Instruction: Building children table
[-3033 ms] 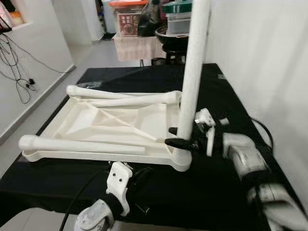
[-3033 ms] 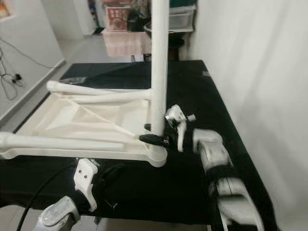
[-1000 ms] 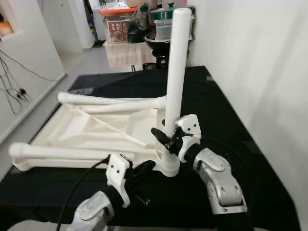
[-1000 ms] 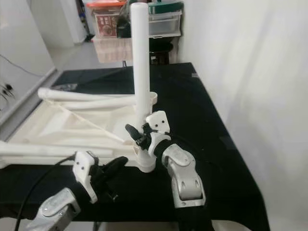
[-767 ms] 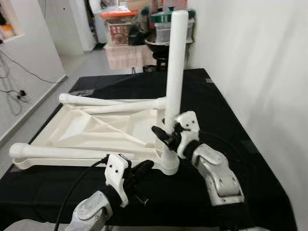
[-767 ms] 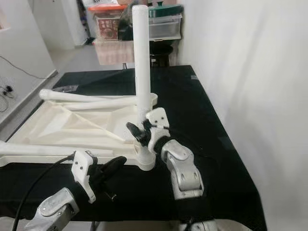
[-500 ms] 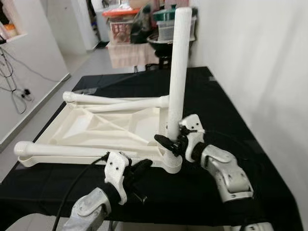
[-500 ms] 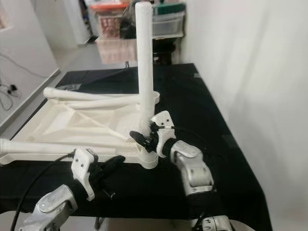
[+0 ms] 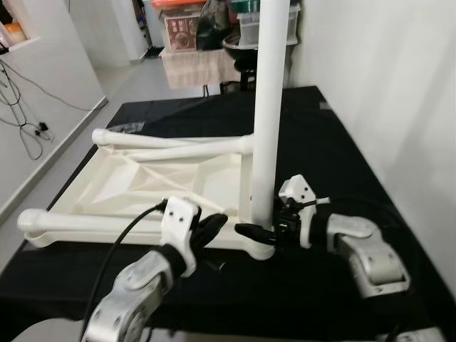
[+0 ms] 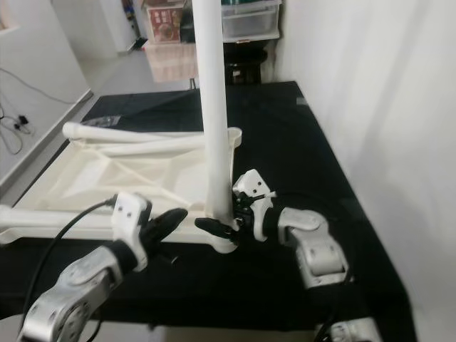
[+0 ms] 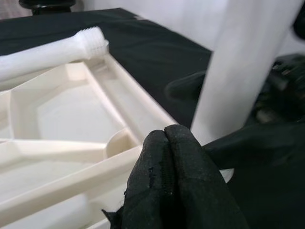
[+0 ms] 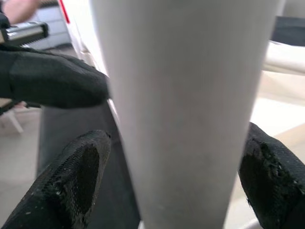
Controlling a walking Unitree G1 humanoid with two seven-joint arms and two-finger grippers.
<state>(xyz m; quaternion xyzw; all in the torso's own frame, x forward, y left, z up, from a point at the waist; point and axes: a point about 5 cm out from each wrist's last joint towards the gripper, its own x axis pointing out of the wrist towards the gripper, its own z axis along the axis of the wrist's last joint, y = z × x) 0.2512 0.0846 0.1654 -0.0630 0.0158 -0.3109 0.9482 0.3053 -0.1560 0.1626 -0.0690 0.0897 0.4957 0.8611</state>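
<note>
1. My left gripper (image 9: 214, 226), lower centre of frame: fingers pressed together, tips at the near edge of the white table panel (image 9: 142, 189).
2. My right gripper (image 9: 260, 233), centre right: open around the base of the upright leg (image 9: 269, 107).
3. Panel lies flat on the black tabletop (image 9: 342, 157), centre left.
4. Loose leg (image 9: 174, 140), upper left, across the panel's far edge.

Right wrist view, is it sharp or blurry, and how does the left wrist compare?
Right wrist view: the upright leg sits so close that it blurs into a pale, featureless column, fingertips soft. Left wrist view: the left hand shows fabric texture, tabletop frame mildly soft, evenly lit.
</note>
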